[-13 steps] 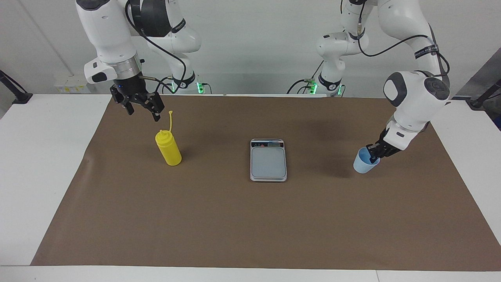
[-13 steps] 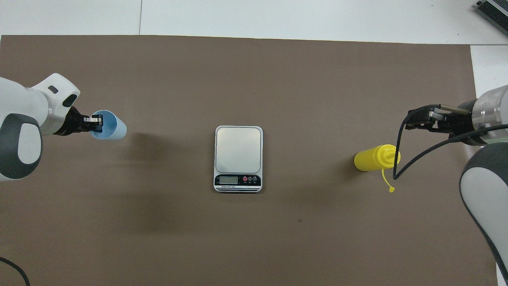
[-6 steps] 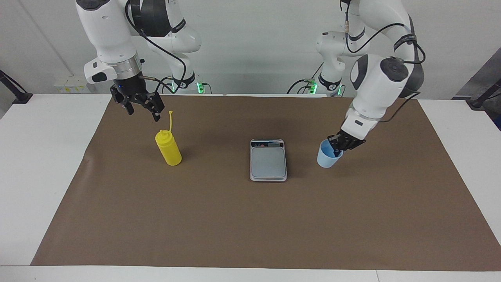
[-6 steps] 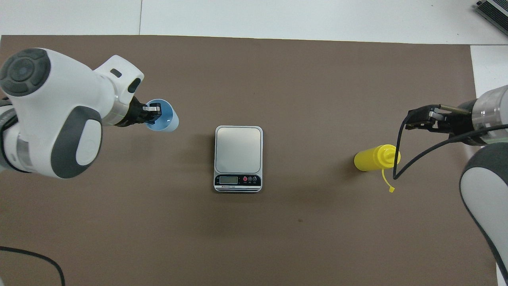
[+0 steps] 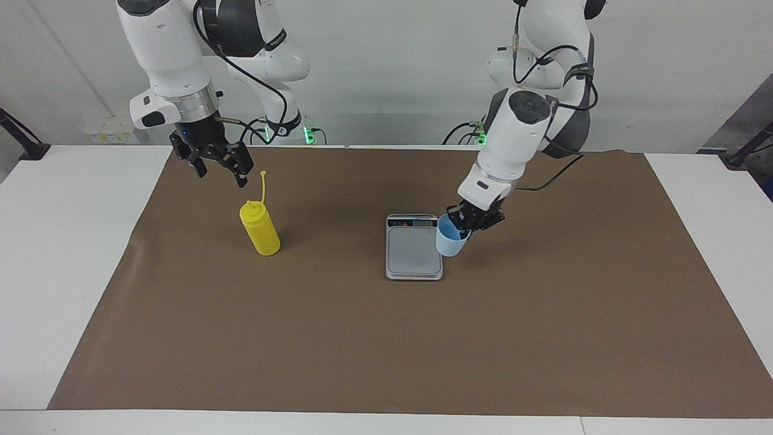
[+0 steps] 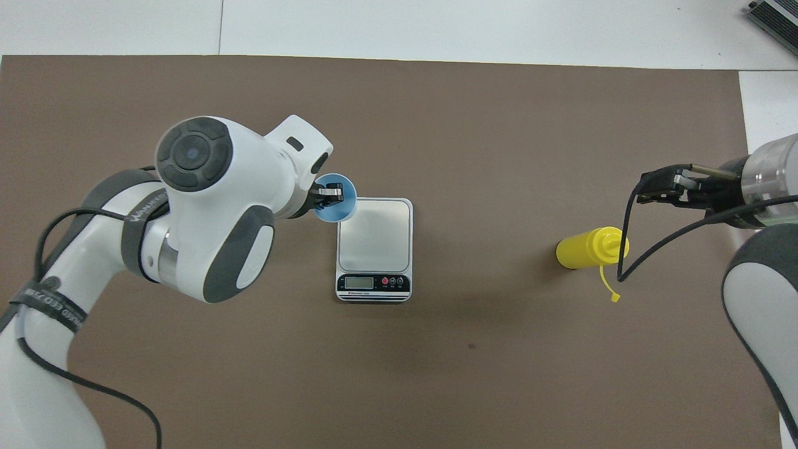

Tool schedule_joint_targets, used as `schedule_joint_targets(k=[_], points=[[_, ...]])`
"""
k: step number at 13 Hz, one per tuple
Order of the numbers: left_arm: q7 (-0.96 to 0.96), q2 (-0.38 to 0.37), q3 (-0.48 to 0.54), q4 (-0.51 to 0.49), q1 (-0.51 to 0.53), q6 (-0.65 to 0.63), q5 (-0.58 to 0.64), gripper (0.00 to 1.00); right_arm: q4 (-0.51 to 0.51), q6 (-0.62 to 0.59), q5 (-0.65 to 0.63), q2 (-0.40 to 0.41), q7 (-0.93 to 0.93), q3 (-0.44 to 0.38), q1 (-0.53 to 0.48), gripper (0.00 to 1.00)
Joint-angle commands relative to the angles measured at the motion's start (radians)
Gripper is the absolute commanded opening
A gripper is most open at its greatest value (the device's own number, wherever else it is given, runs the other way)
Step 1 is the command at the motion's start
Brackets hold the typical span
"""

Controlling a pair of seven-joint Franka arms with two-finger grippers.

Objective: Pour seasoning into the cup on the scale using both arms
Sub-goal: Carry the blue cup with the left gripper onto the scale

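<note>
Left gripper (image 5: 460,226) is pinching the rim of the cup (image 5: 450,241), one finger inside, one outside, and carrying it in the air over the edge of the scale (image 5: 414,252) on the left arm's side. Cup is hanging mouth-up, not yet over the middle of the weighing plate, so the set-down spot lies further toward the right arm's end. Right gripper (image 5: 221,168), jaws apart, is waiting above the desk just beside the seasoning (image 5: 260,229), which is standing upright, nozzle up, untouched, well apart from the scale.
</note>
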Motion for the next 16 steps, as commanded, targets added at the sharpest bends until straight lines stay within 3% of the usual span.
schedule_joint_targets(k=[1,3,14,15,16], points=[[-0.023,0.072,0.017,0.041,-0.051,0.027,0.055,0.00,0.004,-0.013,0.004,0.002,-0.020,0.004,-0.009,1.00],[-0.101,0.095,0.018,0.055,-0.101,0.047,0.106,0.00,0.006,-0.013,0.004,0.002,-0.020,0.004,-0.009,1.00],[-0.100,0.112,0.017,-0.008,-0.101,0.107,0.157,0.00,0.004,-0.013,0.004,0.002,-0.020,0.004,-0.009,1.00],[-0.100,0.112,0.017,-0.008,-0.100,0.107,0.156,0.21,0.006,-0.013,0.004,0.002,-0.020,0.004,-0.009,1.00],[-0.100,0.112,0.017,-0.008,-0.103,0.107,0.156,0.52,0.006,-0.013,0.004,0.002,-0.020,0.004,-0.009,1.00]])
